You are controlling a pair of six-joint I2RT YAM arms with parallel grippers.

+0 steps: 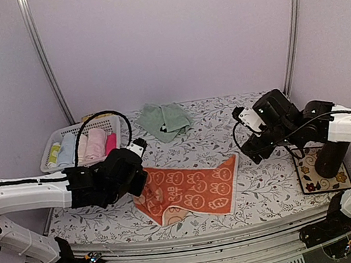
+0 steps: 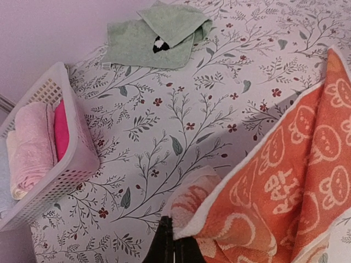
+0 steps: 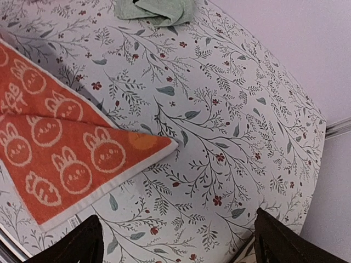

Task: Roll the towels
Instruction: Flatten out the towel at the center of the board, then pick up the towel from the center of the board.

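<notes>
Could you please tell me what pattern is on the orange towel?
Cream rabbit faces on the orange towel, with a cream border; clearest in the right wrist view.

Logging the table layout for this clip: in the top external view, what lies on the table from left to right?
White lattice basket → orange bunny-print towel → patterned mat. The mint green towel lies behind the orange one, overlapping it sideways, so it is left out.

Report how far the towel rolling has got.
Done: nothing on the table is rolled yet, though rolled cloths sit in the white plastic lattice basket. In hand: the left end effector is shut on a lifted corner of the orange rabbit-patterned cloth towel, otherwise flat; the right end effector is open near its other end. Left: roll it, then the crumpled pale green cloth towel.
</notes>
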